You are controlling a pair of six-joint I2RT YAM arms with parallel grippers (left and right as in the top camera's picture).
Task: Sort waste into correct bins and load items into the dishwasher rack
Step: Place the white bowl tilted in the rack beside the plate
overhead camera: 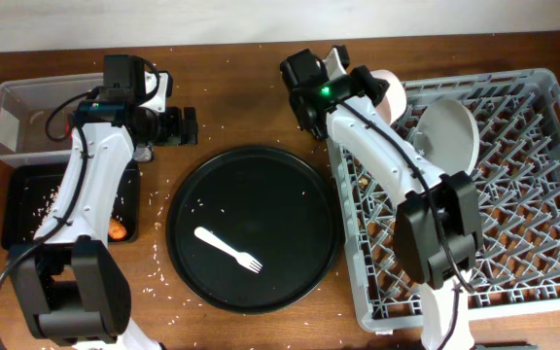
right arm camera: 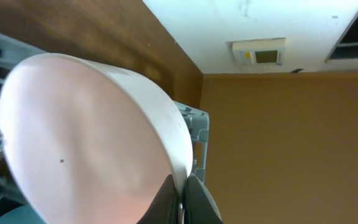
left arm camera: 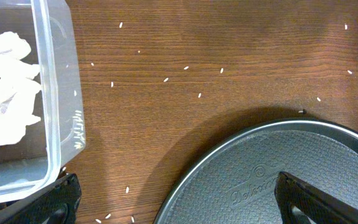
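A: Quick rundown, biggest first?
B: Dishwasher rack (overhead camera: 513, 194) fills the right of the overhead frame. Round black tray (overhead camera: 256, 228) sits centre on the surface (overhead camera: 241, 87), just beside the rack.
A: Bins?
B: Clear tub (overhead camera: 27, 117) upper left, shallow black tray (overhead camera: 27, 204) directly below it.
A: My claws?
B: Your left claw (overhead camera: 185, 126) hangs between the tub and the round tray, jaws wide, holding nothing. Your right claw (right arm camera: 182, 199) is pinched narrow on the rim of the white bowl (right arm camera: 86, 137), which is tilted on edge over the rack's upper-left corner.
A: Other dishes?
B: Grey plate (overhead camera: 450, 131) stands on edge in the rack's upper left. Fork (overhead camera: 229, 250) lies on the round tray, lower centre.
A: Waste?
B: Tissue (left arm camera: 5, 81) in the tub. Carrot (overhead camera: 117, 230) at the shallow tray's right edge, partly hidden by your left arm. Rice grains (left arm camera: 166, 79) scattered over the surface.
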